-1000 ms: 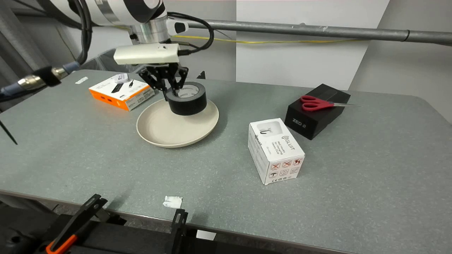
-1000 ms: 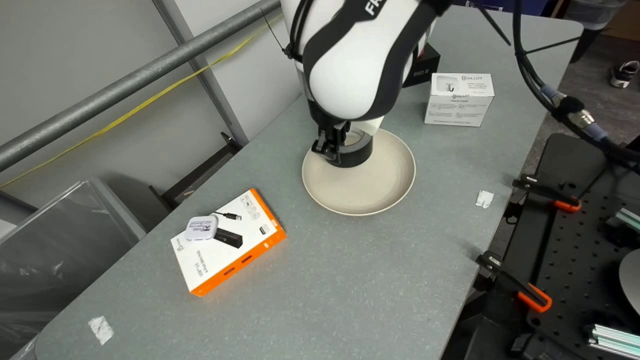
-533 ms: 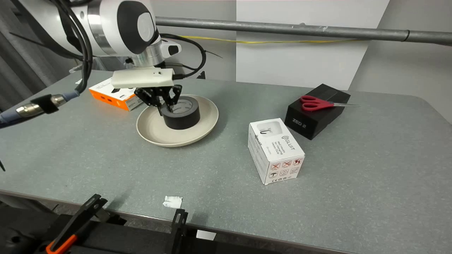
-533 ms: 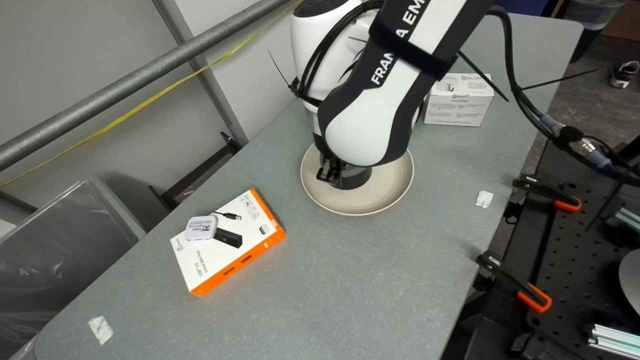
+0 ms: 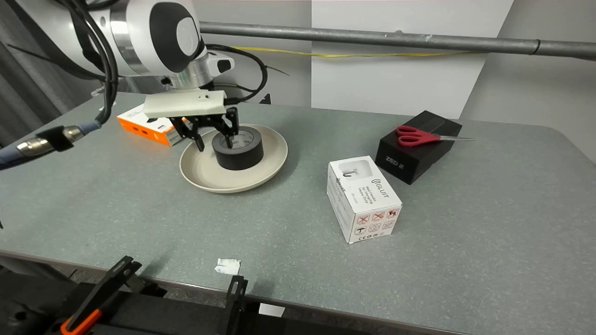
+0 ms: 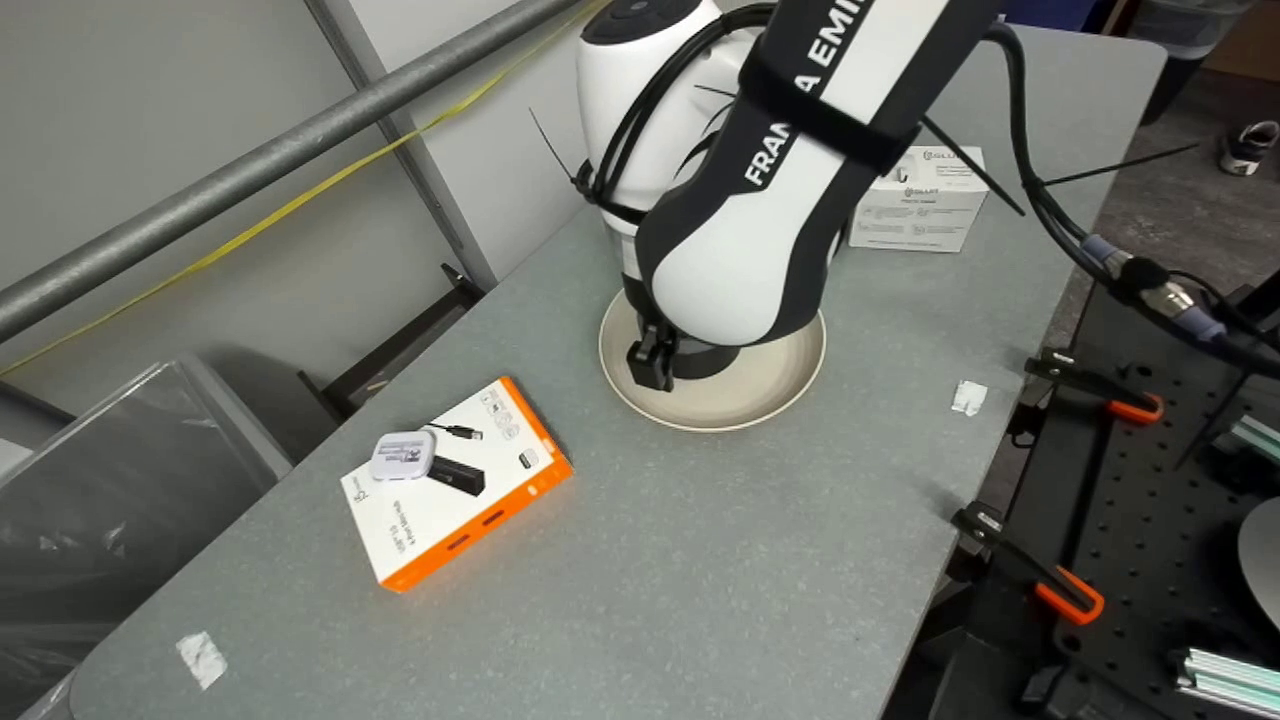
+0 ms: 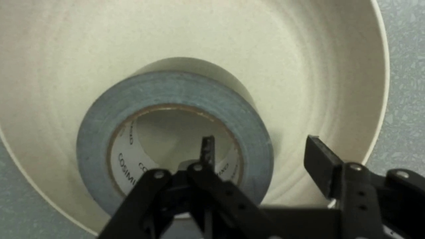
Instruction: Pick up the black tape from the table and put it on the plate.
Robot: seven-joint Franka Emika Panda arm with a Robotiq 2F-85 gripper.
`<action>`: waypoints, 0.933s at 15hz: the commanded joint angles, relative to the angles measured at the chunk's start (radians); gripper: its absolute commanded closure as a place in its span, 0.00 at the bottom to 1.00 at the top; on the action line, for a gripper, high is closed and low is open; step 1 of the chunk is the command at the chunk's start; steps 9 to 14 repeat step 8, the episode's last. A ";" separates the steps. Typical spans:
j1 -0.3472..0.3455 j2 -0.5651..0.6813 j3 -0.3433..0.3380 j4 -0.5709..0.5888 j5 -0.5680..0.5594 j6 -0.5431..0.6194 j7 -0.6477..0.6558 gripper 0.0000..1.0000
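Note:
The black tape (image 5: 240, 159), a ring with a printed white core, lies flat on the cream plate (image 5: 205, 174), off its middle. In the wrist view the tape's upper face (image 7: 176, 86) fills much of the plate (image 7: 352, 66). My gripper (image 7: 259, 141) stands open with its fingers on both sides of the tape's wall. One fingertip is over the hole; the other is outside the ring, with a gap to it. An exterior view shows the gripper (image 5: 215, 146) low over the plate's rear left. The arm partly hides the tape (image 6: 705, 363). Under the plate is the grey table (image 5: 279, 223).
An orange-and-white box (image 6: 455, 485) with a small white case on it lies near the plate. Opposite stand a white box (image 5: 365, 200) and a black box (image 5: 396, 163) carrying red scissors (image 5: 429, 137). A pipe (image 5: 372, 39) runs along the wall behind.
The arm has come down with the tape until it rested on the plate. Within the last half second the jaws have spread, and the outer finger has moved off the tape's side.

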 commanded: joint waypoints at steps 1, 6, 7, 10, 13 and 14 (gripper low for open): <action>0.023 -0.031 -0.022 -0.027 -0.035 0.024 0.024 0.00; -0.002 -0.009 0.001 0.001 -0.009 -0.002 0.003 0.00; -0.002 -0.008 0.001 0.001 -0.009 -0.002 0.003 0.00; -0.002 -0.007 0.001 0.001 -0.009 -0.002 0.003 0.00; -0.002 -0.007 0.001 0.001 -0.009 -0.002 0.003 0.00; -0.002 -0.007 0.001 0.001 -0.009 -0.002 0.003 0.00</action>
